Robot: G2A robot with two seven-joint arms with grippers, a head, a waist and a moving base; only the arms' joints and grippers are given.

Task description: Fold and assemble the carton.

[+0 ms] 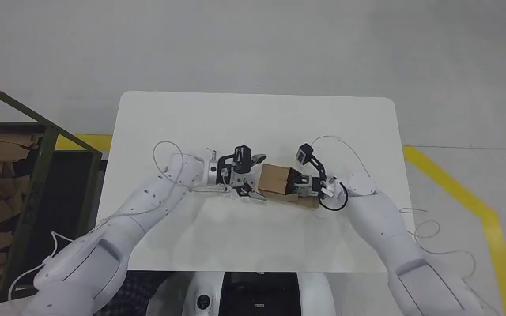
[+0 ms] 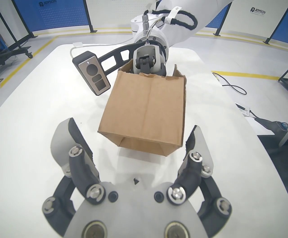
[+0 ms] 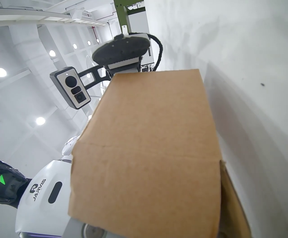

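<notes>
**Q:** Where is the carton, and what is it like?

**A:** The carton [image 1: 277, 180] lies on its side at the middle of a smooth white table [image 1: 237, 118] with rounded corners. It is plain brown corrugated cardboard, shaped as a rectangular sleeve with creased panels. Its near end is open, facing the left gripper [image 1: 249, 186]. At the far end, short flaps stand up with ragged edges.

**Q:** What are the grippers doing?

**A:** In the left wrist view, the left gripper [image 2: 132, 130] is spread wide and holds nothing. Its grey metal fingers carry rough black pads [image 2: 77, 137] and sit just short of the carton's [image 2: 146, 108] open end. The right gripper [image 2: 147, 63] is at the far end, touching the top panel's edge. It is clamped shut. In the right wrist view, the carton [image 3: 146, 146] lies close across the lens.

**Q:** Is there any writing?

**A:** Blue and white partition panels [image 2: 60, 13] behind the table carry small printed logos. A thin black cable [image 2: 229, 84] curls on the floor, and yellow floor lines [image 1: 451, 182] run beside it.
</notes>
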